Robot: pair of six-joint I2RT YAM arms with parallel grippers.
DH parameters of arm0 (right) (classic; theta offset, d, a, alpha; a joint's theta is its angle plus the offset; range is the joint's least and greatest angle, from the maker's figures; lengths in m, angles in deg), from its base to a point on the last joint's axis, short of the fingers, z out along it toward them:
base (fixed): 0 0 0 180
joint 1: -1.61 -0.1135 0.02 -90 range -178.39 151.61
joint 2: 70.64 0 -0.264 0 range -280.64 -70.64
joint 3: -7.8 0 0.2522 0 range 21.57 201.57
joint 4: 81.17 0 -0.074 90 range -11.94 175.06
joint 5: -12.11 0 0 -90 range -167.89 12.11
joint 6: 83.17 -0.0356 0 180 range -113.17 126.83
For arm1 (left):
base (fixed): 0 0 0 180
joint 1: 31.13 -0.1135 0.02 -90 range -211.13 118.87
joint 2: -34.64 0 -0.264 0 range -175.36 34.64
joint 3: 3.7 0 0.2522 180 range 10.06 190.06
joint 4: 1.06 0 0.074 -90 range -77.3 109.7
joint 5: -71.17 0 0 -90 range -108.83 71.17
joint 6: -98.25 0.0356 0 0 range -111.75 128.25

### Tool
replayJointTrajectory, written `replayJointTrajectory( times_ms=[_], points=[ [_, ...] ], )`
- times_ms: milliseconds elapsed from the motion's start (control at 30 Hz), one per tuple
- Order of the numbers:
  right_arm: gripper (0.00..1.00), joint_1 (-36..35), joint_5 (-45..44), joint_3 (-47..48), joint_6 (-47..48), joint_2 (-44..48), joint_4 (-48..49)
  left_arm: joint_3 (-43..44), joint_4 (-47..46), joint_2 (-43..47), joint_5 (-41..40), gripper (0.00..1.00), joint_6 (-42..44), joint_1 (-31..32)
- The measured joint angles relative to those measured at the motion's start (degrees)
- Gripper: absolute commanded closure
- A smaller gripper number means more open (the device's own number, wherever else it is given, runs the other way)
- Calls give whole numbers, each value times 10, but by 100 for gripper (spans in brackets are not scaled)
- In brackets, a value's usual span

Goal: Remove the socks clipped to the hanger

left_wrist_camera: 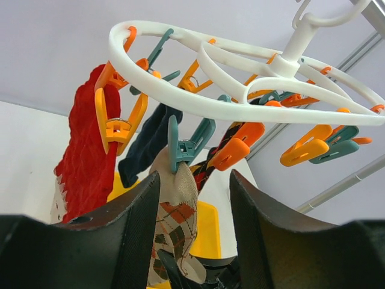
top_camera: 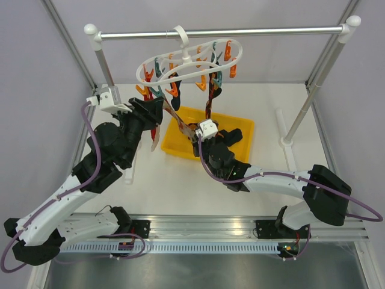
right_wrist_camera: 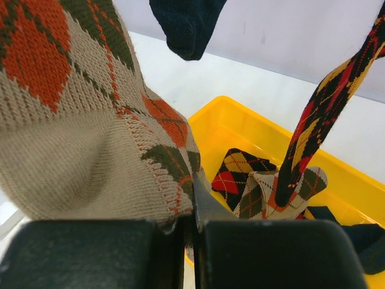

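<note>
The white oval hanger (top_camera: 186, 63) hangs by its hook from the silver rail, with orange and teal pegs. A beige argyle sock (left_wrist_camera: 177, 211) hangs from a teal peg (left_wrist_camera: 180, 144). My left gripper (left_wrist_camera: 195, 177) is open, its fingers on either side of that sock just below the peg. My right gripper (right_wrist_camera: 189, 211) is shut on the lower end of the same sock (right_wrist_camera: 78, 132). A red sock (left_wrist_camera: 87, 156), a dark navy sock (left_wrist_camera: 144, 147) and a dark red-and-yellow argyle sock (right_wrist_camera: 328, 102) are also clipped on.
A yellow bin (top_camera: 240, 129) sits under the hanger and holds loose argyle socks (right_wrist_camera: 252, 180). The silver rail (top_camera: 240, 31) spans the back on two silver posts; the right post (top_camera: 307, 102) slants down to the table.
</note>
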Motion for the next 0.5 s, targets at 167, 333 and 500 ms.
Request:
replayJointTrajectory(
  times_ms=[167, 333, 500],
  points=[
    [99, 0, 0, 0, 0, 0, 0, 13, 2, -9, -8, 44, 5, 0],
    [99, -1, 0, 0, 0, 0, -2, 37, 1, -38, -16, 44, 13, 0],
    [99, -2, 0, 0, 0, 0, -5, 51, 2, -55, -21, 44, 22, 0]
  ],
)
